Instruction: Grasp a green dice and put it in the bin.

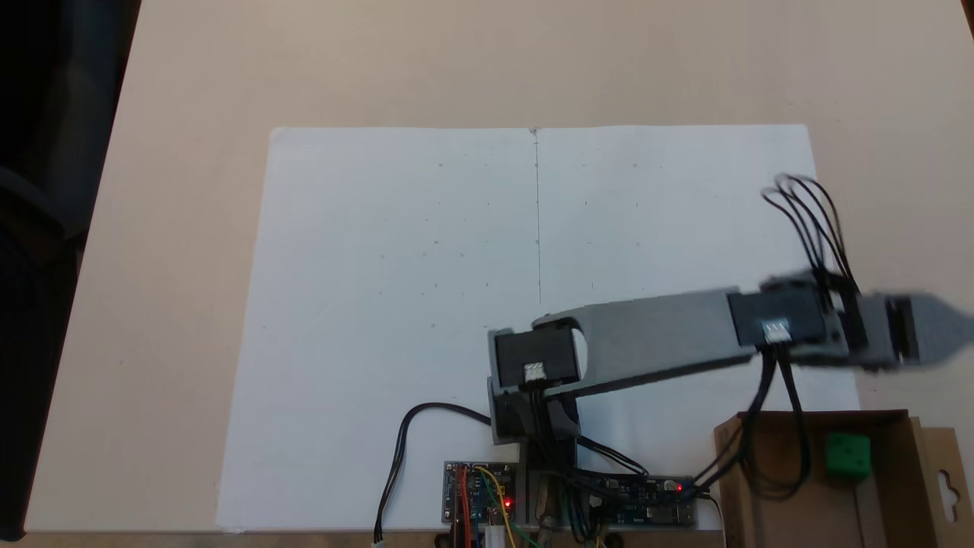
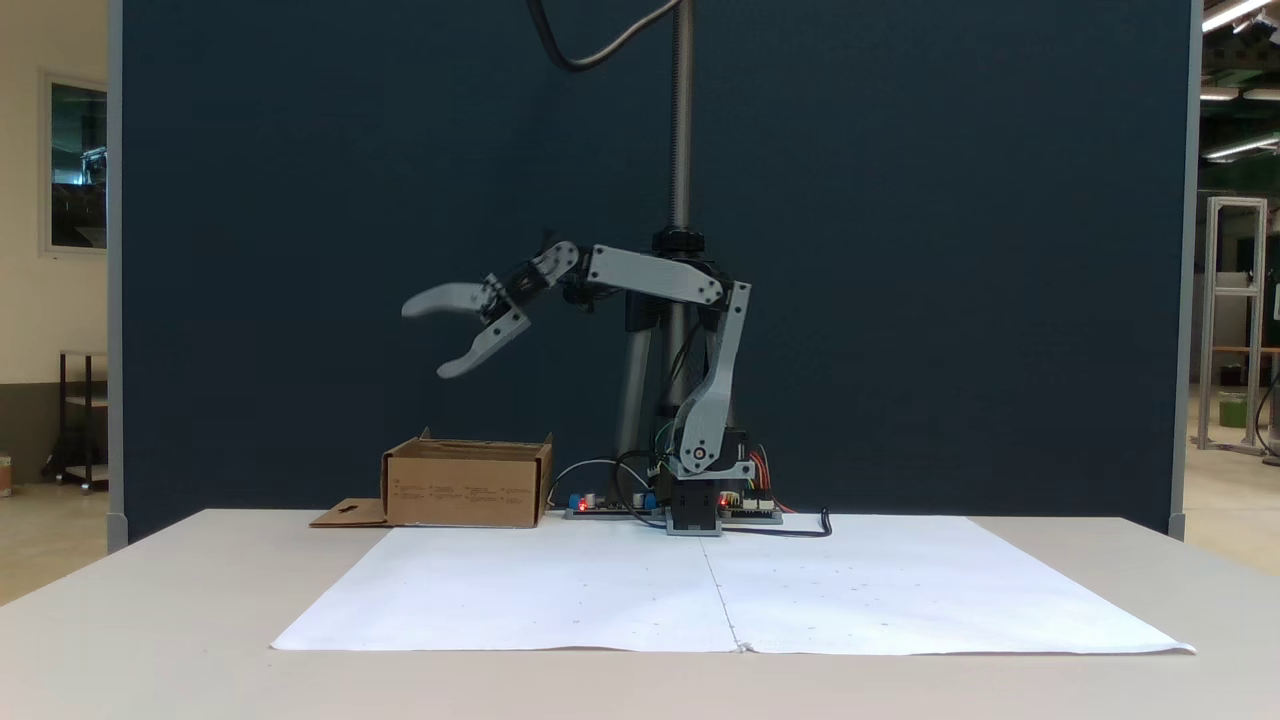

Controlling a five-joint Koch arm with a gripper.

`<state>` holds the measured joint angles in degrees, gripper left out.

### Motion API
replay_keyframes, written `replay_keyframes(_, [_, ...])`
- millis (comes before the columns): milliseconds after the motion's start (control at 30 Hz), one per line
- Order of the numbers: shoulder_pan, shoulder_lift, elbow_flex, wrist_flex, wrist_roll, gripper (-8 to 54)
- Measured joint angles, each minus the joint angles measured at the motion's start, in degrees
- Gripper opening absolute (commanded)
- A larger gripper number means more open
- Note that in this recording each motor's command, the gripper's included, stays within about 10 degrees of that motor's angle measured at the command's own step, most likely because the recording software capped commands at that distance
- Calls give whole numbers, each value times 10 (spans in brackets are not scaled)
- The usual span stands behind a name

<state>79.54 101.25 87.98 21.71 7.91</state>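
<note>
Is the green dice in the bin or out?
In: the green dice lies on the floor of the bin, jaws open above.

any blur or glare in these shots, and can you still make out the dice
In the top-down fixed view the claw end is motion-smeared, while the green dice in the bin is sharp; in the front fixed view the open claw is slightly soft, with no glare.

Green dice inside bin, arm above white paper
</note>
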Motion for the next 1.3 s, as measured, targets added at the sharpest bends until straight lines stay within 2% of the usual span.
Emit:
replay_keyframes(400, [-413,18,4,0,0,439])
replay_keyframes(633, [-649,48,142,0,0,438])
replay_keyframes(800, [-778,128,260,0,0,442])
replay_keyframes(933, [-803,192,320,-20,0,443])
replay_keyframes(1100, [-799,272,495,-128,-24,442])
replay_keyframes(1300, [-782,279,669,-258,-84,441])
